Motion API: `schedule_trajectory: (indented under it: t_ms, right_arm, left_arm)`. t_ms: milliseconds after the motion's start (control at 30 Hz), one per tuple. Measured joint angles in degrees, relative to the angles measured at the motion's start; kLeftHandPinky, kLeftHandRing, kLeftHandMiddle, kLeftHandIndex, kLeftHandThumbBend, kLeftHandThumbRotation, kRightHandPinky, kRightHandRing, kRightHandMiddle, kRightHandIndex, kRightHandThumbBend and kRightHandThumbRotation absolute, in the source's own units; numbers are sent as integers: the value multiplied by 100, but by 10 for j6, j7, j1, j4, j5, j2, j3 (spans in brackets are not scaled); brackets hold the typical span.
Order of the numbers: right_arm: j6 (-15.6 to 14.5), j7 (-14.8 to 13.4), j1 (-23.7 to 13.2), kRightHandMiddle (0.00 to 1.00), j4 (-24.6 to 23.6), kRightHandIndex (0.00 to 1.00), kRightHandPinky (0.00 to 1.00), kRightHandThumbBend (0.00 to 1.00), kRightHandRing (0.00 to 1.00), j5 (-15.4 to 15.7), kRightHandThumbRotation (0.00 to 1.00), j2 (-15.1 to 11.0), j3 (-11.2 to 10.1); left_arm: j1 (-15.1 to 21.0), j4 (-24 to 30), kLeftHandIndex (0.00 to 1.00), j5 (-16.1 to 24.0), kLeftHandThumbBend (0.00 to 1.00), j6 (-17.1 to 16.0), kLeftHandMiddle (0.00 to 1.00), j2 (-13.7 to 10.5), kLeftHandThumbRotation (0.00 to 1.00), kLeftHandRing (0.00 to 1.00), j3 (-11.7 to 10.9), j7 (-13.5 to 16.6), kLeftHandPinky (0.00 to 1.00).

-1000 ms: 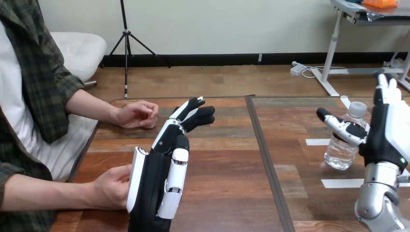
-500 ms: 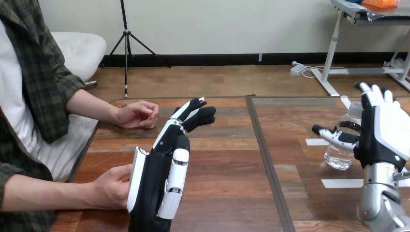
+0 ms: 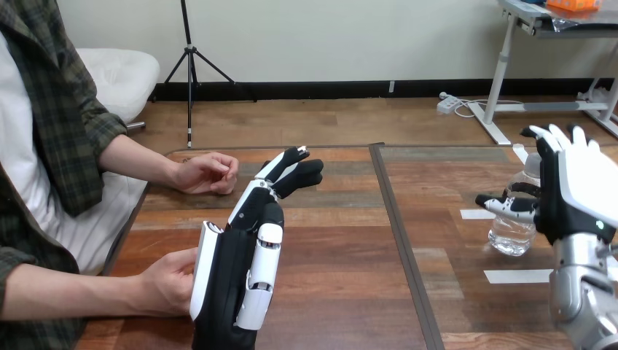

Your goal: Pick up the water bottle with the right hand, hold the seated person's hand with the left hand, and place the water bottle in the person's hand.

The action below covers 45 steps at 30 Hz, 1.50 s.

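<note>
Rightward, water bottle point(image 3: 511, 235) upright on wooden table point(image 3: 328, 292).

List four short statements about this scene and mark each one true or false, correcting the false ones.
1. The water bottle stands upright on the table. True.
2. The right hand holds the bottle in the air. False: the bottle is on the table, and the hand is open beside it.
3. The left hand is open, with its fingers straight. True.
4. The bottle lies in the person's lower hand. False: that hand is beside the left hand, and the bottle is far off at the table's right.
</note>
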<state>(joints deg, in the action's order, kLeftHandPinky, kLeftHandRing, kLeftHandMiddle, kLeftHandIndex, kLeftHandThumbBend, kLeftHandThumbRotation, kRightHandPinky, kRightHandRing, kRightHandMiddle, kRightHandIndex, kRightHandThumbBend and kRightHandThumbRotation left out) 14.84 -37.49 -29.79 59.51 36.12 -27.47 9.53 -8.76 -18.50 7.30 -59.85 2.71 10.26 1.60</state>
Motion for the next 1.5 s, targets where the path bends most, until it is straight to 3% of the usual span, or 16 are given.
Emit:
schedule_trajectory:
  t_ms: [600,1500]
  right_arm:
    - [-54,42,-1,88,-74,79,100,92,96,18,13,-13,16]
    - [-72,68,-1,88,-120,79,100,92,95,20,10,-18,16]
  left_arm:
    - [1,-1,83,0,0,-4,79,0,100,77,-1,0,100]
    - [3,-13,83,0,0,-10,77,0,100,75,-2,1,100]
